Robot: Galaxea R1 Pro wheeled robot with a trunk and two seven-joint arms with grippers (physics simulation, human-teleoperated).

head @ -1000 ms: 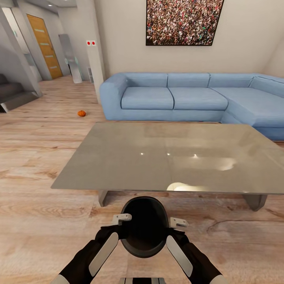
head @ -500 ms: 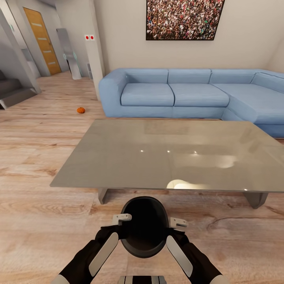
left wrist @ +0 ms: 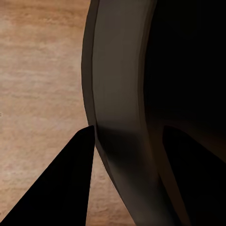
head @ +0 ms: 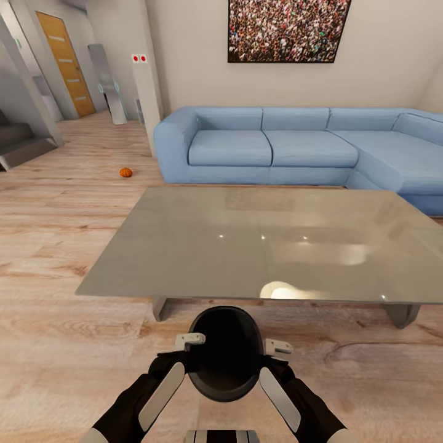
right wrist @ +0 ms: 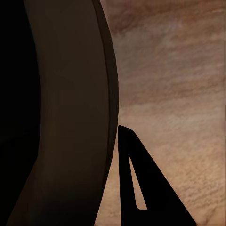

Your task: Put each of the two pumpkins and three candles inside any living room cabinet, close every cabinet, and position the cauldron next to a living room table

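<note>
Now both tools, left tool and right tool, clamped on cauldron rim, before table

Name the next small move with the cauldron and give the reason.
Probably lower the cauldron straight down onto the wooden floor. The left gripper and right gripper hold it by its rim on opposite sides, and it already sits just in front of the near edge of the grey table, so it looks close enough to count as next to it.

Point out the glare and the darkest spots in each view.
Head view: bright ceiling-light reflections on the table top, strongest near its front edge. Left wrist view: the cauldron mouth is near black. Right wrist view: same black interior, wood floor evenly lit, slightly soft.
</note>
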